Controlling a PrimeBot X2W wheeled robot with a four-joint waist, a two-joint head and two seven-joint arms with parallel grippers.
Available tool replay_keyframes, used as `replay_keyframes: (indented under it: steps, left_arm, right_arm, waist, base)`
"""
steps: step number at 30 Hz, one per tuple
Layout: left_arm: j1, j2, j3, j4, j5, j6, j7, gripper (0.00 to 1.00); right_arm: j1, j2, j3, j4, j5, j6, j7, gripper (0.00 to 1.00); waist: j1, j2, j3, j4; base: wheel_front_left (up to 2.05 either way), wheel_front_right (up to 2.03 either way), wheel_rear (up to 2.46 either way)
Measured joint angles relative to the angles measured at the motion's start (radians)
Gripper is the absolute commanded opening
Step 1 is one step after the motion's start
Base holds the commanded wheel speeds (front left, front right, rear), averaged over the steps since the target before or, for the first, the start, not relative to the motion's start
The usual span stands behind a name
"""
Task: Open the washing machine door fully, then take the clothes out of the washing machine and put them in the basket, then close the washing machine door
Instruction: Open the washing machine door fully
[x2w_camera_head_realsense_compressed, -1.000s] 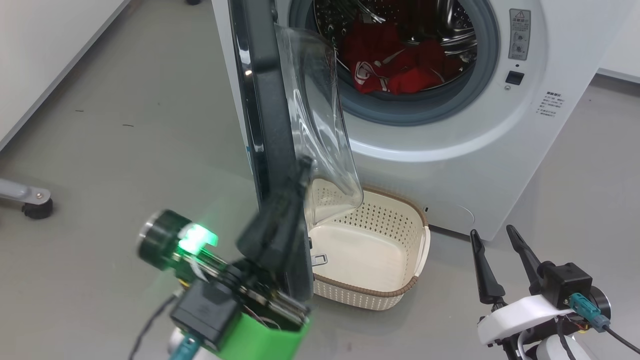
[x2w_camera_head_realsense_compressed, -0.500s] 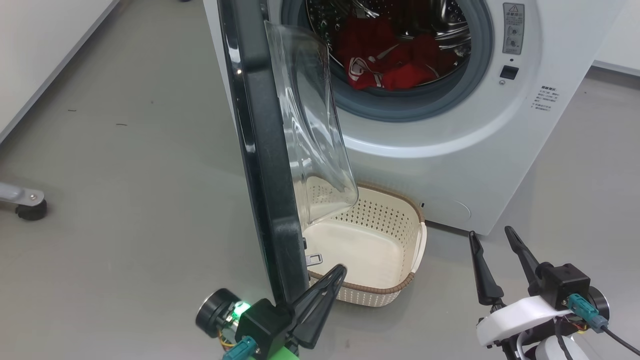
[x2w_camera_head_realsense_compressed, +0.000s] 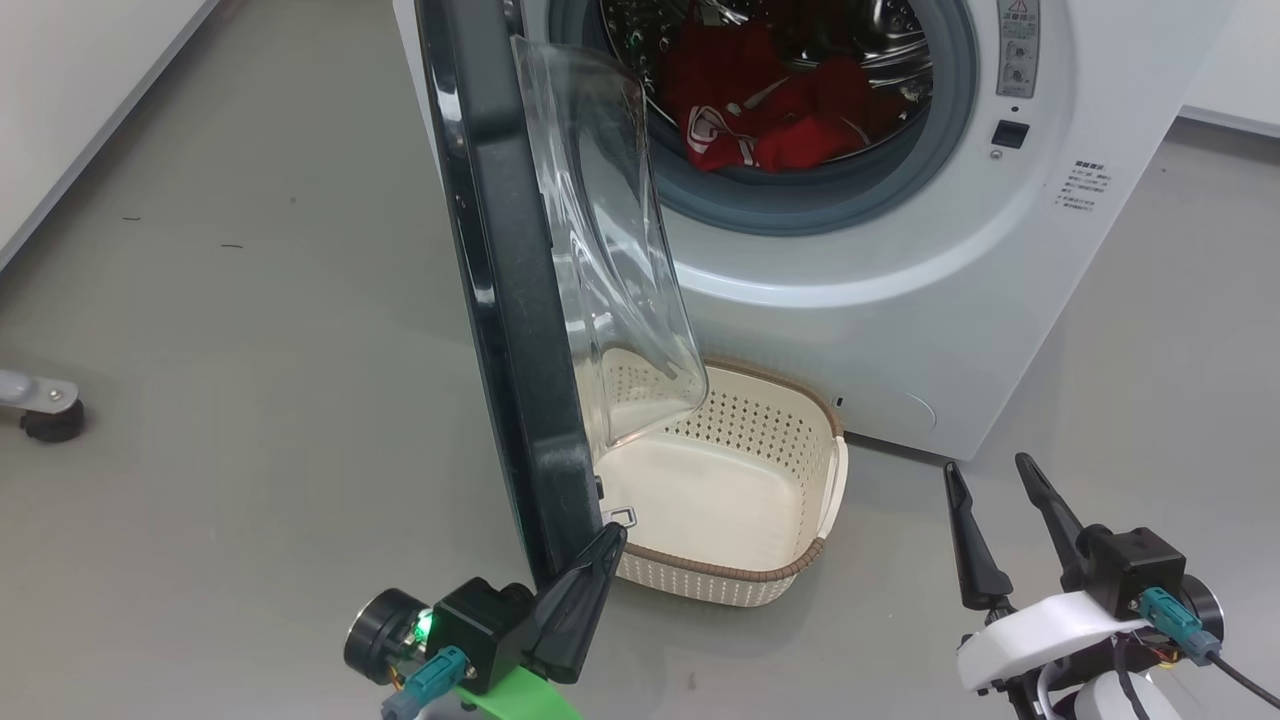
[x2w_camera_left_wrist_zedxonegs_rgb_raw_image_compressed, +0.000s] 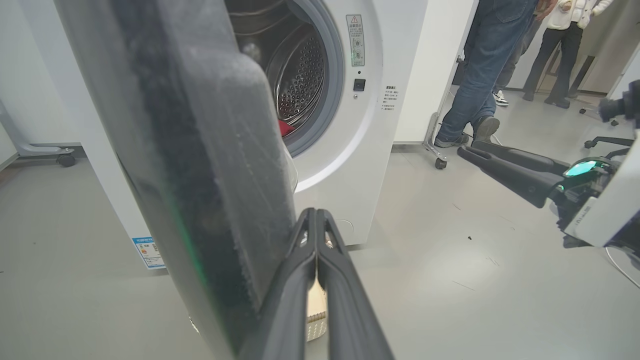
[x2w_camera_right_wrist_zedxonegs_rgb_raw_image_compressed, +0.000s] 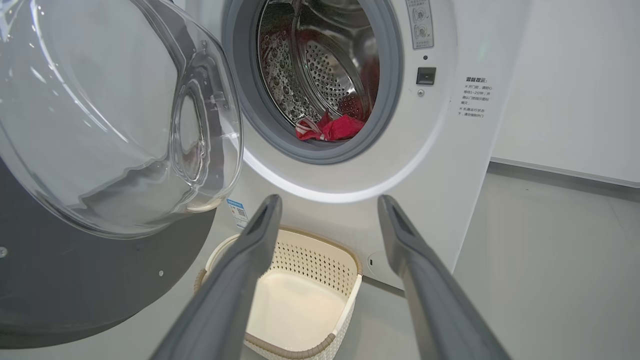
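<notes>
Two left fingers (x2w_camera_head_realsense_compressed: 578, 598): pressed together, empty (beside door (x2w_camera_head_realsense_compressed: 500, 300) edge).
Right fingers (x2w_camera_head_realsense_compressed: 968, 555): spread wide, empty.
Worry: a bump swings door back.

Runs smooth, grey and faintly glossy as floor (x2w_camera_head_realsense_compressed: 250, 350), flecked with a few dark specks (x2w_camera_head_realsense_compressed: 232, 246). Meets a white left wall (x2w_camera_head_realsense_compressed: 60, 80) and a white right wall (x2w_camera_right_wrist_zedxonegs_rgb_raw_image_compressed: 565, 85) with a pale skirting. Carries a black caster (x2w_camera_head_realsense_compressed: 50, 422) on a grey leg at far left. Further back, holds a person's legs in blue jeans (x2w_camera_left_wrist_zedxonegs_rgb_raw_image_compressed: 475, 75), a second person in dark trousers (x2w_camera_left_wrist_zedxonegs_rgb_raw_image_compressed: 547, 55), and a swivel chair base (x2w_camera_left_wrist_zedxonegs_rgb_raw_image_compressed: 607, 142).
</notes>
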Motion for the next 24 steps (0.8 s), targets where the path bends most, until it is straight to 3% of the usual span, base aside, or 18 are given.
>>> replay_keyframes:
  steps: [14, 24]
  left_arm:
    - [-0.002, -0.014, 0.033, 0.032, -0.004, 0.026, -0.022, 0.00]
    - [-0.001, -0.012, 0.106, 0.069, -0.009, 0.085, -0.049, 0.00]
  right_arm:
    - [0.000, 0.009, -0.021, 0.003, -0.008, 0.010, 0.000, 1.00]
    - [0.000, 0.013, -0.032, 0.004, -0.014, 0.017, 0.000, 1.00]
  waist:
    - [0.0000, 0.0000, -0.001, 0.001]
    - [0.0000, 0.0000, -0.006, 0.013]
  base:
    - [0.00, 0.00, 0.00]
    - [0.00, 0.00, 0.00]
